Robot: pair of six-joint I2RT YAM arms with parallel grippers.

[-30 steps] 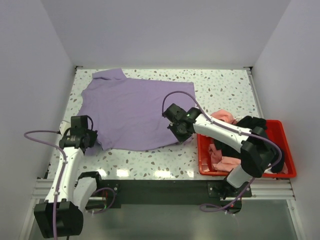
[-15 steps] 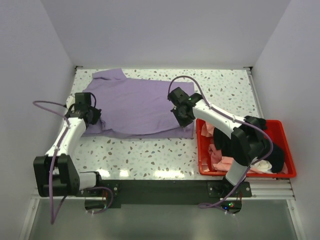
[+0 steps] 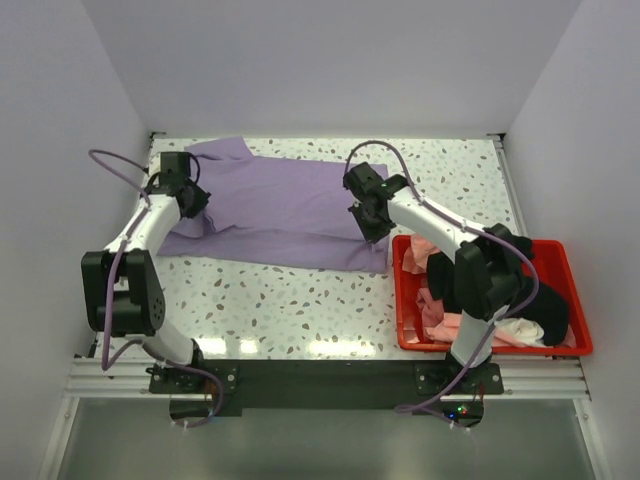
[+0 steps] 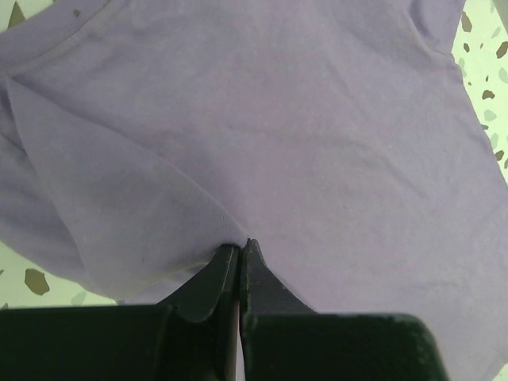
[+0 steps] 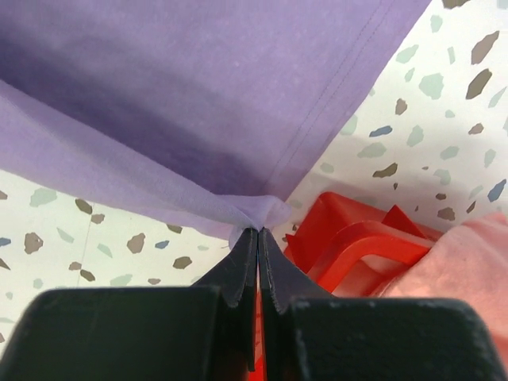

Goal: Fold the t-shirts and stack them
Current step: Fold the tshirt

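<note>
The large lavender-purple t-shirt lies across the back of the table, its near part lifted and doubled over towards the far edge. My left gripper is shut on the shirt's left side; the left wrist view shows its jaws pinching a fold of purple cloth. My right gripper is shut on the shirt's right side, with a corner of cloth bunched at its tips. Salmon-pink, black and white shirts lie in the red bin.
The red plastic bin stands at the front right, and its rim shows just beside my right gripper. The speckled tabletop lies in front of the shirt. White walls close in the table on three sides.
Both grippers have carried the shirt's near edge away from me towards the back of the table, so the shirt is folded narrower. Both arms are stretched farther out.
</note>
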